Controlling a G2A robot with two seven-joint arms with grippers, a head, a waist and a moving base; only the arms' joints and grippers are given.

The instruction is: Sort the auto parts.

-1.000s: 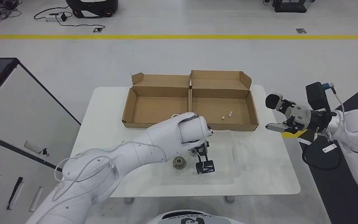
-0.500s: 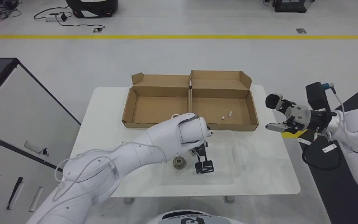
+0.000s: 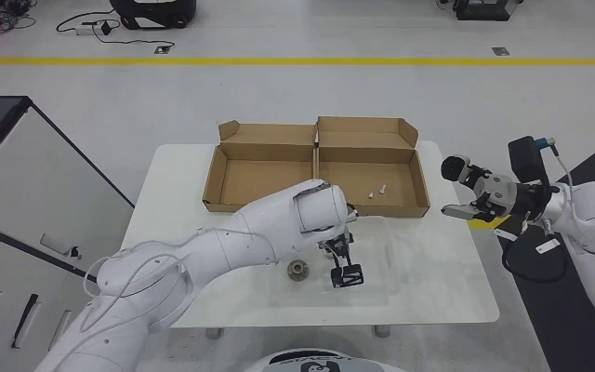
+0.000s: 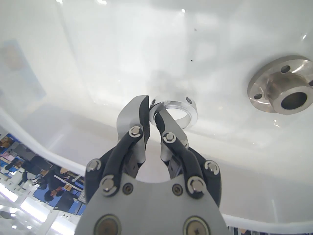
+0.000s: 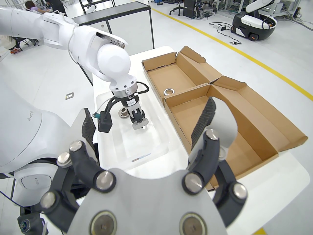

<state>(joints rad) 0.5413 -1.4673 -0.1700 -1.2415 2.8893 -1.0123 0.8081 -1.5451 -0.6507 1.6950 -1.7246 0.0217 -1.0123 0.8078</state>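
Observation:
My left gripper is down in the white tray, shut on the rim of a silver ring, one finger inside the ring and one outside. A metal flanged hub stands in the tray beside it, also seen from above and from the right wrist. The right wrist view shows the left gripper upright over the tray. My right gripper hangs open and empty off the table's right side.
Two open cardboard boxes sit side by side behind the tray. The left box holds a silver ring. The right box holds small white parts. The table's right part is bare.
The left wrist has shifted slightly to the right over the tray. The right arm has not moved.

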